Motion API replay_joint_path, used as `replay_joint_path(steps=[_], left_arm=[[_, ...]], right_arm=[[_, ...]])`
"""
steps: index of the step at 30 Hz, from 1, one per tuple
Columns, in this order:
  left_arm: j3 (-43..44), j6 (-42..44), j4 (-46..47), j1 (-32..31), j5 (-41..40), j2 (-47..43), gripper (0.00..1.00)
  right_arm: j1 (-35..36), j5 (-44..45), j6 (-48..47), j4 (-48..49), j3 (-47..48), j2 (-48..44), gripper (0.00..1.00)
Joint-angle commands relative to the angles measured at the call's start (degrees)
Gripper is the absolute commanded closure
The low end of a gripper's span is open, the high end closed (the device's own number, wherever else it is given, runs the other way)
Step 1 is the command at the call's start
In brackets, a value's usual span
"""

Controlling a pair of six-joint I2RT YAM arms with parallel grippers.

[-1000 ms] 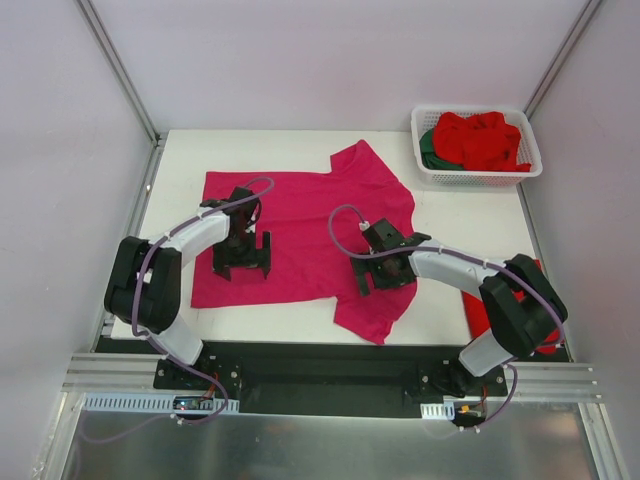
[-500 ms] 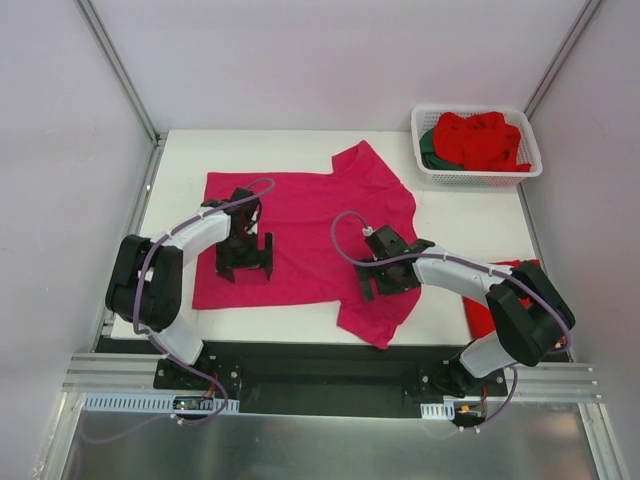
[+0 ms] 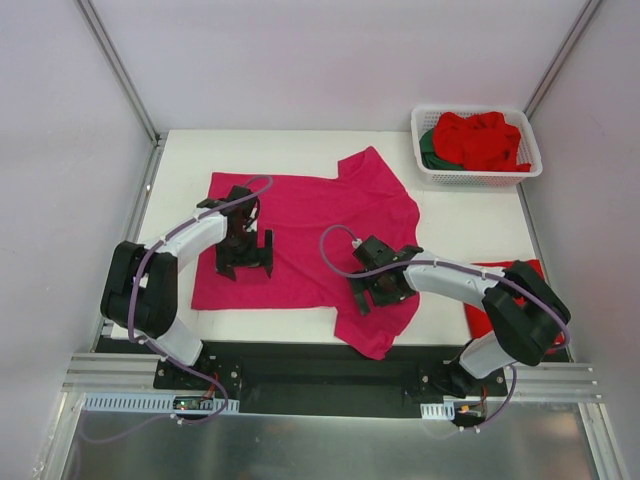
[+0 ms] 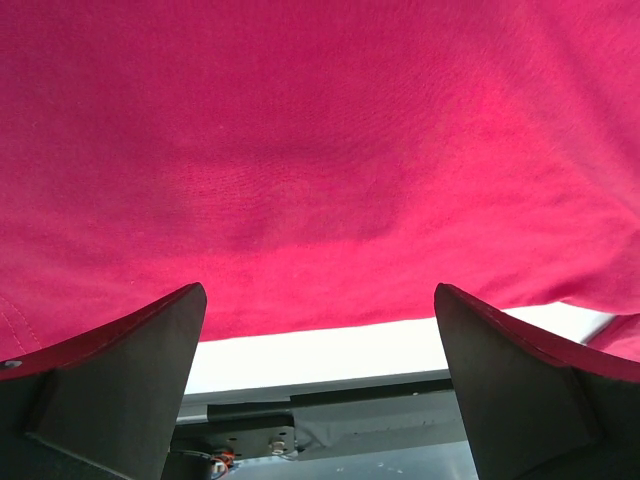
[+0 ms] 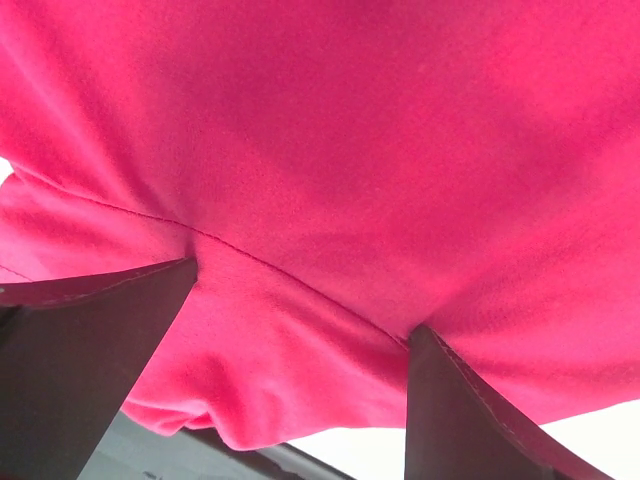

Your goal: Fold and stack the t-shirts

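magenta t-shirt [image 3: 310, 225] lies beneath both arms' spread fingers [image 4: 110, 390].

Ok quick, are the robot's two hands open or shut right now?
Left gripper: open, over the pink t-shirt, gripping nothing.
Right gripper: open, over the same shirt, gripping nothing.
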Motion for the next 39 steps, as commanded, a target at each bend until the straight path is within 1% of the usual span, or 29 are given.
replay_joint_path(steps=[1, 4, 7, 9, 10, 11, 12, 13, 14, 15, 16, 18, 20, 21, 22, 23, 24, 25, 28, 29, 31, 32, 35, 39], left_arm=[[-0.3, 0.6, -1.6, 0.5, 0.7, -2.9, 0.01], [-0.3, 0.6, -1.6, 0.5, 0.7, -2.9, 0.01], [0.0, 0.6, -1.6, 0.5, 1.0, -3.1, 0.01], [0.1, 0.5, -1.6, 0.5, 1.1, -3.2, 0.01], [0.3, 0.5, -1.7, 0.5, 1.1, -3.3, 0.01], [0.6, 0.5, -1.7, 0.5, 1.2, -3.4, 0.01], [0.7, 0.5, -1.6, 0.5, 1.5, -3.6, 0.01], [0.8, 0.5, -1.7, 0.5, 1.7, -3.8, 0.01], [1.0, 0.4, -1.6, 0.5, 1.7, -4.1, 0.01], [1.1, 0.3, -1.6, 0.4, 1.9, -4.1, 0.01], [1.2, 0.2, -1.5, 0.4, 2.1, -4.1, 0.01], [1.4, -0.1, -1.5, 0.2, 2.4, -4.4, 0.01], [1.4, -0.2, -1.5, 0.0, 2.4, -4.5, 0.01], [1.5, -0.1, -1.4, -0.1, 2.6, -4.5, 0.01], [1.4, -0.2, -1.4, -0.5, 2.5, -4.8, 0.01], [1.4, -0.2, -1.4, -0.7, 2.5, -5.0, 0.01], [1.3, -0.4, -1.4, -0.8, 2.6, -5.8, 0.01], [1.1, -0.5, -1.3, -1.2, 2.6, -6.1, 0.01], [0.5, -1.2, -1.1, -1.7, 1.8, -8.0, 0.01], [0.1, -1.3, -1.2, -1.8, 2.4, -8.6, 0.01], [-0.2, -1.6, -0.9, -2.0, 2.4, -10.3, 0.01], [-0.7, -1.6, -0.9, -2.1, 2.5, -10.9, 0.01], [-1.7, -1.6, -0.9, -2.1, 1.7, -13.5, 0.01], [-3.0, -1.7, -0.8, -2.1, 0.6, -15.1, 0.01]], right_arm=[[3.2, -7.6, 4.3, -7.3, -5.1, 3.7, 0.01], [4.1, -7.7, 4.9, -8.4, -5.0, 3.2, 0.01], [4.7, -4.8, 5.5, -12.3, -2.8, 0.0, 0.01], [4.8, 0.1, 6.0, -16.8, 0.7, -2.5, 0.01], [4.8, 4.3, 5.9, -19.2, 2.3, -6.0, 0.02], [4.7, 6.8, 5.9, -20.3, 3.8, -7.4, 0.02], [4.7, 9.4, 5.8, -21.5, 8.2, -8.5, 0.02], [4.6, 14.1, 5.6, -22.9, 10.5, -9.2, 0.02], [4.5, 15.8, 4.9, -23.0, 12.6, -9.8, 0.02], [4.1, 17.3, 4.2, -22.6, 16.8, -9.6, 0.03], [2.9, 18.4, 2.3, -21.4, 18.4, -9.1, 0.04], [0.7, 17.9, 0.6, -19.7, 23.6, -5.5, 0.04], [-2.7, 15.8, -2.2, -15.9, 26.8, -2.0, 0.04], [-4.0, 14.7, -2.4, -15.1, 28.7, 2.4, 0.04], [-6.5, 12.1, -2.9, -13.2, 32.7, 4.7, 0.04], [-7.5, 11.1, -3.8, -12.3, 34.7, 7.1, 0.04], [-8.3, 10.6, -4.2, -11.5, 36.8, 12.2, 0.04], [-9.7, 9.0, -4.8, -9.1, 39.9, 14.6, 0.04], [-11.7, 7.6, -5.9, -7.1, 46.4, 24.8, 0.04], [-12.2, 7.3, -7.4, -7.1, 51.8, 27.0, 0.04], [-13.6, 7.7, -8.5, -6.5, 56.4, 32.0, 0.04], [-14.2, 7.7, -8.6, -6.3, 59.8, 33.0, 0.04], [-16.6, 7.2, -8.8, -5.8, 64.5, 34.8, 0.04], [-18.8, 7.1, -9.4, -5.9, 67.8, 35.0, 0.03]])
